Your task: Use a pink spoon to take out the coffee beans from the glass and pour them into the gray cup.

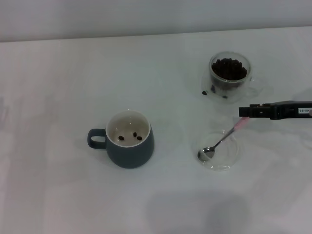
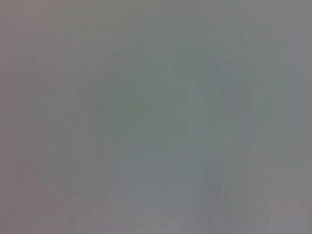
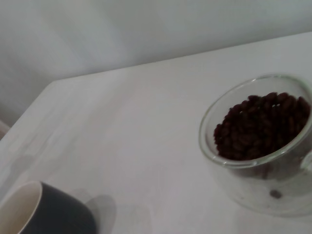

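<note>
Clear dish (image 1: 229,163) below jaws, pink spoon (image 1: 220,142) bowl resting inside. Right gripper (image 1: 242,111) jaws releasing handle end. Next, jaws move away from spoon.

The right gripper (image 1: 242,112) is slim, black, with a small white label.

left wrist view is a featureless grey blur — the gray cup (image 3: 46,212) is cropped at the right wrist view's edge.
</note>
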Robot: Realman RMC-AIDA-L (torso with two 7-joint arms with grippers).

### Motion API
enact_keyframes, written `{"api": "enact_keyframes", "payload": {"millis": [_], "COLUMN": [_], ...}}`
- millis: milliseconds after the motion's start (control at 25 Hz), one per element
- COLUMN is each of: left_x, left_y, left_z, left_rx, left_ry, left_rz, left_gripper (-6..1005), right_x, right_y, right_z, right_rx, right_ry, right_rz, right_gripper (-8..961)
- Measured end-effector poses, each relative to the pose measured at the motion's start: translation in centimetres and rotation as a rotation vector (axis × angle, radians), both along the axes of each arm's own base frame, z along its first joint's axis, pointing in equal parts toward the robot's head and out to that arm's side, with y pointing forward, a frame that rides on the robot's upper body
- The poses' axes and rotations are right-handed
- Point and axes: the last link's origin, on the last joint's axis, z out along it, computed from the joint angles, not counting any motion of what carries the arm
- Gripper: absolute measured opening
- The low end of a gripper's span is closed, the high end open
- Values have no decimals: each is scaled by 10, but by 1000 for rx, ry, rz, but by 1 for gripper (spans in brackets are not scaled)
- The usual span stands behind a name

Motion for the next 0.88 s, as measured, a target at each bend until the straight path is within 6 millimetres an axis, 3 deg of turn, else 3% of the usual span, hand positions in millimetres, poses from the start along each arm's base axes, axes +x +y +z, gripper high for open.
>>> {"api": "enact_keyframes", "payload": {"millis": [160, 560, 720, 880], "left_x": [0, 0, -2, -5], "left_y": [0, 0, 0, 1], "left_z": [0, 0, 2, 2], "left_rx": [0, 0, 12, 15], "left_ry": [-1, -4, -12, -20], "left_rz": [0, -1, 14, 33], "left_gripper": [801, 801, 801, 800], "right_x": [2, 13, 27, 41], "right_y": [4, 10, 4, -6], "right_z": [7, 47, 55, 46], "right_rx": [42, 288, 538, 806], "right_ry": [-1, -2, -30, -120], "right_rz": [-3, 6, 23, 68], "right_gripper": [675, 860, 876, 874]}}
